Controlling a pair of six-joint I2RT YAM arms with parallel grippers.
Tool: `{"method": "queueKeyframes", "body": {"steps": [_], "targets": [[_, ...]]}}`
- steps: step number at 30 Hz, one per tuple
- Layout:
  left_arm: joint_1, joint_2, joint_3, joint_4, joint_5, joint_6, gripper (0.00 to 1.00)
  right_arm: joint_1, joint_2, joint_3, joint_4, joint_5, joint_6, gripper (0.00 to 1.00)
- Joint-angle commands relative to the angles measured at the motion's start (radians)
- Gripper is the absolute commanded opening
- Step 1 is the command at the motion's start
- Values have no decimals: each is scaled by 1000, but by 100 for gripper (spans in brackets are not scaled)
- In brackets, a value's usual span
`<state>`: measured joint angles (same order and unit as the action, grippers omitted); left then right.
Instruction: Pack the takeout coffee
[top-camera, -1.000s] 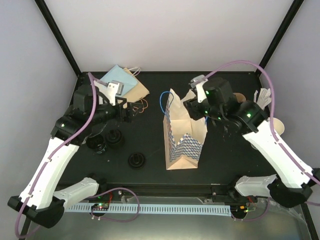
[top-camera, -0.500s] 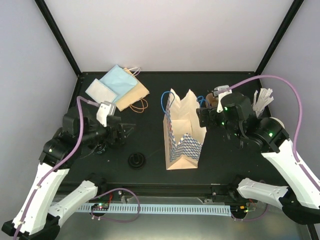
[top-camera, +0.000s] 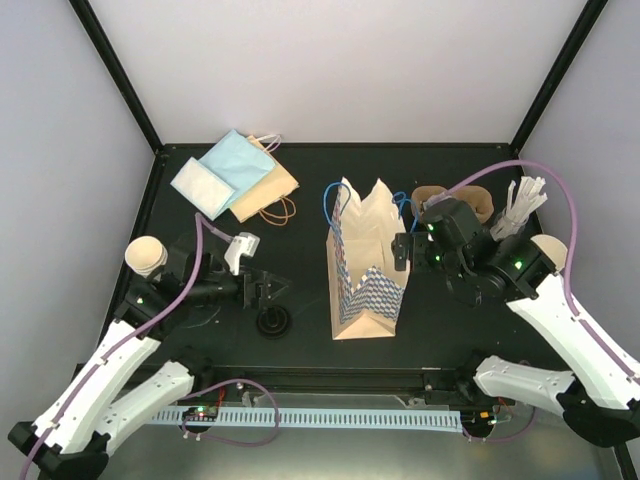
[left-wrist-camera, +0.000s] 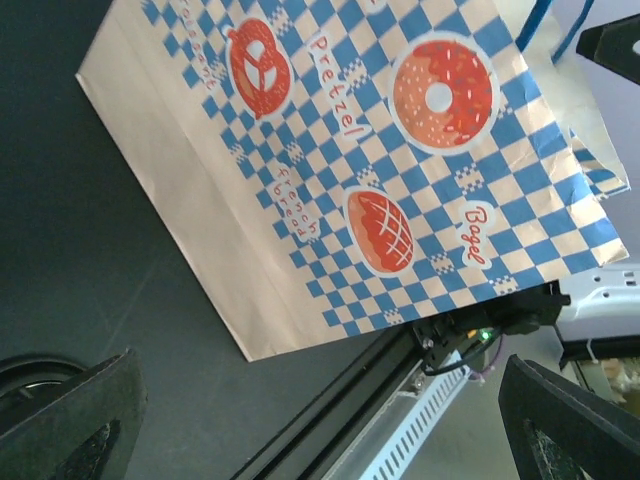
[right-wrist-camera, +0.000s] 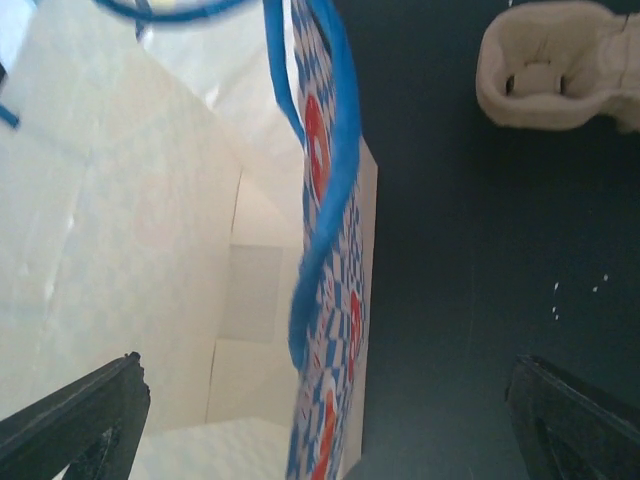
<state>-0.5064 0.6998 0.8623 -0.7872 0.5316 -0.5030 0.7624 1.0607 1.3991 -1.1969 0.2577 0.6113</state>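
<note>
The blue-checked paper bag (top-camera: 365, 265) stands upright mid-table. My left gripper (top-camera: 278, 290) is open just left of it, facing its printed side (left-wrist-camera: 380, 170), with nothing between the fingers. A black lid (top-camera: 272, 322) lies just in front of that gripper and shows at a corner (left-wrist-camera: 25, 372) of the left wrist view. My right gripper (top-camera: 398, 252) is open at the bag's right wall; the blue handle (right-wrist-camera: 320, 200) and wall edge hang between its fingers, ungripped. The pulp tray (top-camera: 450, 200) (right-wrist-camera: 555, 65) lies behind it. Paper cups stand at far left (top-camera: 147, 255) and far right (top-camera: 552, 250).
White stir sticks (top-camera: 522, 203) stand at the back right. Flat paper bags and a white napkin (top-camera: 235, 175) lie at the back left. The table's front rail (left-wrist-camera: 330, 440) runs close below the left gripper. The bag's inside (right-wrist-camera: 150, 250) is bare in the right wrist view.
The right jaws opened wide and drew back from the bag's top to its right wall. The left arm swung from the back left forward toward the lid, uncovering the left cup.
</note>
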Motion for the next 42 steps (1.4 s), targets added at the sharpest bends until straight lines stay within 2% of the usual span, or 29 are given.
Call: {"method": "queueKeyframes", "body": {"steps": [1, 6, 11, 17, 20, 24, 27, 31, 33, 36, 42], "targets": [[-54, -2, -53, 124, 21, -86, 99, 0, -60, -49, 42, -68, 30, 100], [-132, 35, -126, 238, -2, -139, 99, 0, -13, -15, 19, -96, 14, 93], [-216, 100, -162, 315, -59, -165, 99, -1, 72, 38, -47, -18, 24, 86], [-236, 127, -161, 340, -149, -148, 99, 0, 149, 94, -66, 84, 24, 62], [-234, 124, -123, 314, -246, -118, 99, 0, 176, 105, -40, 100, 7, 50], [-193, 131, -23, 213, -334, -58, 99, 0, 236, 134, -27, 138, 10, 45], [-122, 151, 47, 145, -331, -1, 99, -5, 285, 159, -13, 164, 14, 33], [9, 173, 110, 101, -256, 66, 99, -27, 331, 207, 22, 153, 7, 18], [59, 180, 133, 96, -228, 95, 99, -46, 355, 228, 46, 134, 3, 6], [112, 198, 173, 82, -208, 127, 99, -72, 390, 271, 81, 110, -5, 2], [175, 230, 216, 76, -175, 155, 99, -114, 476, 381, 111, 81, -27, 1]]}}
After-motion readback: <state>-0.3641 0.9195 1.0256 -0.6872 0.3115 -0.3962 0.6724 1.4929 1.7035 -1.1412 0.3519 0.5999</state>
